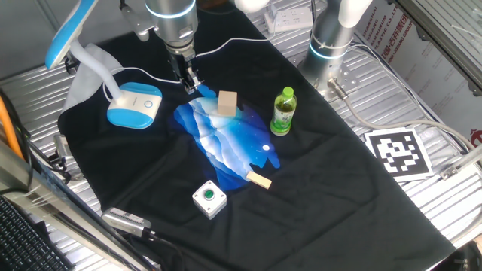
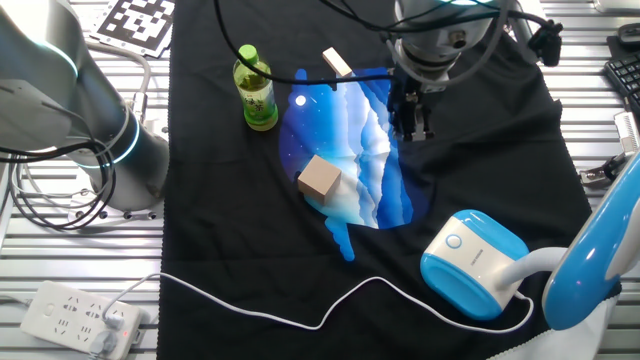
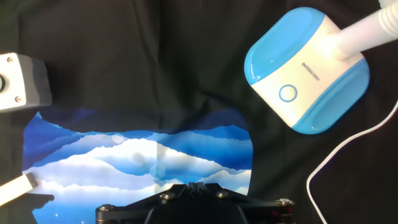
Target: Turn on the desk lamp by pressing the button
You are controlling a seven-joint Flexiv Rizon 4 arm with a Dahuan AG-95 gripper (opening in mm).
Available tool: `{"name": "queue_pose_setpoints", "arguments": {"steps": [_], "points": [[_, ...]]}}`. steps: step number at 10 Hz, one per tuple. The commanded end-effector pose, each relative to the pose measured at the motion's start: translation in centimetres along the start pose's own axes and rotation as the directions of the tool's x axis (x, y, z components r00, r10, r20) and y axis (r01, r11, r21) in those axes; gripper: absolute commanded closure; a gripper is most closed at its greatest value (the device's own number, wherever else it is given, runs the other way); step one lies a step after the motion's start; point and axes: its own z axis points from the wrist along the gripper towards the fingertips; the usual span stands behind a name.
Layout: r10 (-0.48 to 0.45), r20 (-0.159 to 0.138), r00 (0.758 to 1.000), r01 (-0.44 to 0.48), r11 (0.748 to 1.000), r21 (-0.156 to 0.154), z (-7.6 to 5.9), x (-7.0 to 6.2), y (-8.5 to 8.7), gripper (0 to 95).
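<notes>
Approach step in hand. Gripper (image 1: 192,84) hangs above blue patterned cloth (image 1: 226,139), mid-frame, well apart from lamp (image 1: 135,105). Fingers' state: closed, empty. Lamp base upper right in hand view; button (image 3: 286,93) on white panel, not pressed. Next, by my read: travel over base, centre on button, descend straight.

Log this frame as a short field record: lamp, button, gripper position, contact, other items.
desk lamp: base on the black cloth, head raised
button: pale ring on the base top, uncovered
gripper: hangs over the blue printed patch, beside the base
contact: none with the lamp
other items: green bottle, wooden block, green button box
</notes>
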Motion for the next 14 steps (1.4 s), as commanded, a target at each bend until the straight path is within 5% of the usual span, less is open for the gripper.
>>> {"name": "queue_pose_setpoints", "arguments": {"steps": [1, 14], "points": [[0.001, -0.017, 1.0, -0.001, 1.0, -0.002, 0.0, 0.0, 0.0, 95.0], [-0.002, 0.006, 1.0, 0.001, 1.0, 0.011, 2.4, -1.3, 0.4, 95.0]]}}
